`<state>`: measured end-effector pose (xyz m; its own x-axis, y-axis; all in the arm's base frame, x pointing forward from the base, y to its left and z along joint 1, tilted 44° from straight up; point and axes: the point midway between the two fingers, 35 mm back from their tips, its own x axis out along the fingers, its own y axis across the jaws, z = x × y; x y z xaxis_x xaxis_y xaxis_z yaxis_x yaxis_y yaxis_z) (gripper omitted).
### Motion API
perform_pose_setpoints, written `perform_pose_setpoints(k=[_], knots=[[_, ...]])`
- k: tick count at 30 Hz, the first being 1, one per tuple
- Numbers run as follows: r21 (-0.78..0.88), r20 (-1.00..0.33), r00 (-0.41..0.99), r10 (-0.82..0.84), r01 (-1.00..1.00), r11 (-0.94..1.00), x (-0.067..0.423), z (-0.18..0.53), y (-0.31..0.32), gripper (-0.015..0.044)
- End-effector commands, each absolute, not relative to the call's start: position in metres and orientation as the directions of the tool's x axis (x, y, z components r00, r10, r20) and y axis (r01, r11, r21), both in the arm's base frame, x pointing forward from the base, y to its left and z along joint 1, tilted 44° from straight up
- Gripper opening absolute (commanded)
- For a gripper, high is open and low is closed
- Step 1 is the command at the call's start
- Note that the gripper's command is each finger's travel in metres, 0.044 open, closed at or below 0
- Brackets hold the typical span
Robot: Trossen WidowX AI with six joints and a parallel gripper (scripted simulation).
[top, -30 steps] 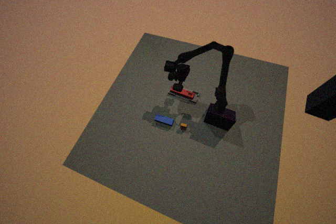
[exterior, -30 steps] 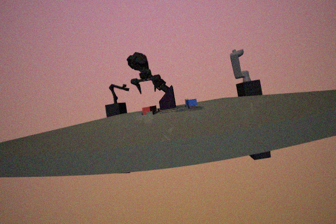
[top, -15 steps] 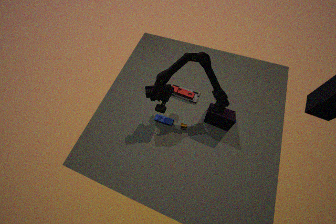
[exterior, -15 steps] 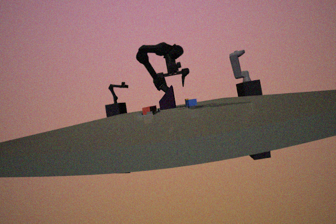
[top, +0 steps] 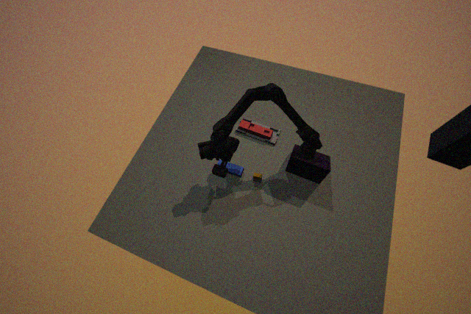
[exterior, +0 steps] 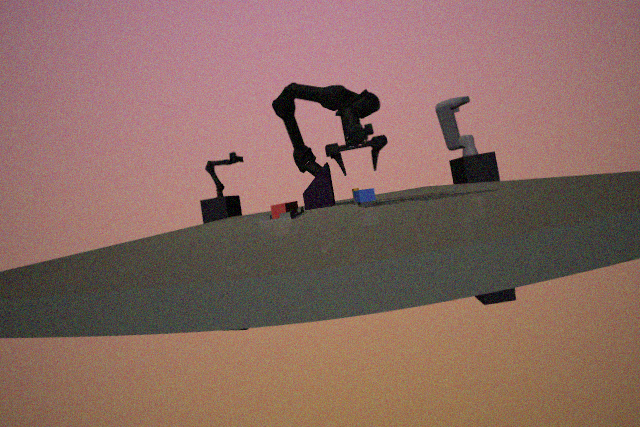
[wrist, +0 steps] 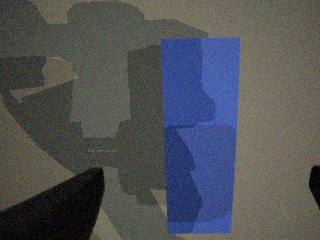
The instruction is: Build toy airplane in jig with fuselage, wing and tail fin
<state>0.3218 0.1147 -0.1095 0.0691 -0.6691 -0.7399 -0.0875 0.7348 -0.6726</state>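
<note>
1. I have the gripper [exterior: 356, 153] hanging above the blue wing [exterior: 364, 195], fingers spread wide apart and nothing between them.
2. On the wrist camera the wing [wrist: 201, 135] runs as a long upright blue rectangle just right of centre, lying flat on the grey table [wrist: 280, 125]. One dark fingertip [wrist: 55, 210] fills my lower left corner; a sliver of the other sits at the right edge.
3. The arm's shadows fall across the wing's left half and over the table beside it.
4. From the top view, the gripper [top: 219, 162] covers the wing's left end; the rest of the wing [top: 235, 168] pokes out to the right.
5. The small yellow tail fin [top: 257, 176] sits on the table near the wing's right end, apart from it.
6. The red fuselage [top: 255, 129] lies in the pale jig [top: 276, 138], well apart from the wing, under the arch of the arm [top: 266, 93]. I can make out two dark sockets on its top.
7. The arm's dark purple base [top: 321, 166] stands to the right of the tail fin.
8. In the exterior view, a small black arm [exterior: 221, 174] and a white arm [exterior: 450, 122] stand on dark blocks to either side.
9. No brand, label or writing is readable on any part in my feeds.
</note>
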Motion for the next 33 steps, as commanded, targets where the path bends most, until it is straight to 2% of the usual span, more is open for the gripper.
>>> perform_pose_setpoints(k=[1,33], knots=[[-0.682,-0.730,0.049,-0.681,-0.097,0.724,0.317,-0.123,0.100,0.0440],[-0.684,-0.729,0.050,-0.683,-0.097,0.723,0.320,-0.159,0.065,0.0440]])
